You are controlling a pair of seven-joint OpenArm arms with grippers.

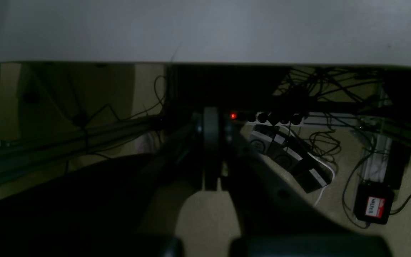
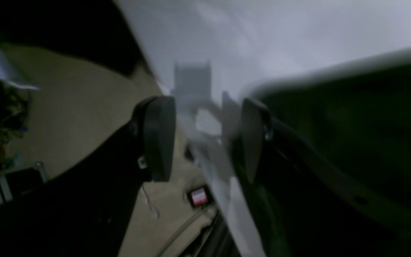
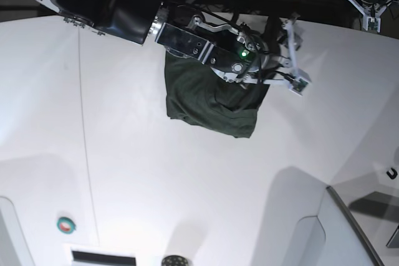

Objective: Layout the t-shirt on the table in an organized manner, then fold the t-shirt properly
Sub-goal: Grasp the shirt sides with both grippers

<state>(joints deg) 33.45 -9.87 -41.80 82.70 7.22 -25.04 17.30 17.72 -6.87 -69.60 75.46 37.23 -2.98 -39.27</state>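
While the t-shirt (image 3: 209,101) lies bunched near the counter's (image 3: 187,179) far edge, the right pincer (image 2: 200,137) gapes empty; the left pincer (image 1: 212,150) is closed off-counter.

- Wide bare desk (image 3: 187,185) is left open in front of and to both sides of the folded t-shirt (image 3: 209,101).
- The shirt's far edge is overhung by the right arm and its tool (image 3: 298,60).
- Below the far desk edge, passage is cluttered by cables (image 1: 319,85).

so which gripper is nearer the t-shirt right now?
Right. The right gripper is open, just off the t-shirt at its far corner by the table edge. The left gripper is shut, parked at the far edge, well clear.
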